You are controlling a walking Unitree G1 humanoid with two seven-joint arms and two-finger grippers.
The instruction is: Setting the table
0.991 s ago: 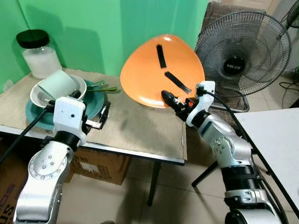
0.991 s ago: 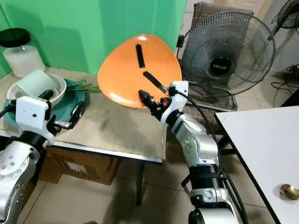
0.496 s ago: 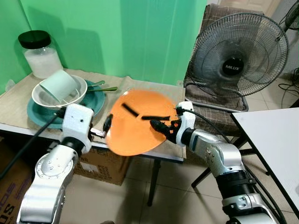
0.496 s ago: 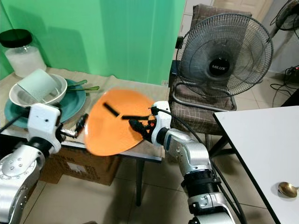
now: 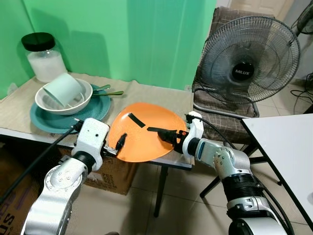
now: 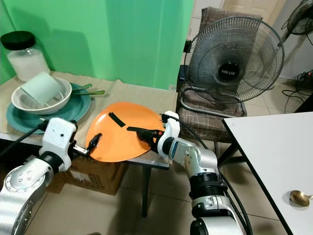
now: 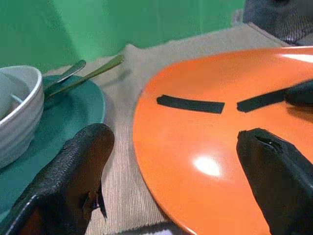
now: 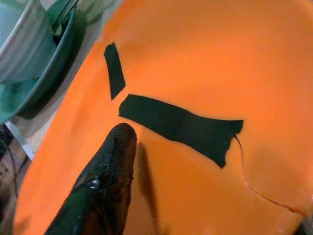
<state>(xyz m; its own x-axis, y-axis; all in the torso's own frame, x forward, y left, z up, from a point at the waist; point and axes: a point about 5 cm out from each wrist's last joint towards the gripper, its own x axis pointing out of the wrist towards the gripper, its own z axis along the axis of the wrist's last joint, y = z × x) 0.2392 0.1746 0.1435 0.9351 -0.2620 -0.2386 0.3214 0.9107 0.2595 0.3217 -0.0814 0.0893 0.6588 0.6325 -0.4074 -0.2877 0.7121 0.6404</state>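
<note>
Orange plate (image 5: 146,132) glossy smooth plastic (matt black tape strips, cracked); table mat (image 7: 122,161) coarse woven cloth; fan (image 5: 250,53) metal wire

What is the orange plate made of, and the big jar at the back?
The orange plate looks like glossy plastic: it shines, has a thin crack, and carries black tape strips. The jar seems clear glass or plastic, since its white contents show through, with a black lid.

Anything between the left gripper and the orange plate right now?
Nothing visible. The left gripper is open at the near-left rim of the orange plate, one finger over its face, one beside it. The right gripper holds the opposite edge. The teal plate sits off to the left.
</note>
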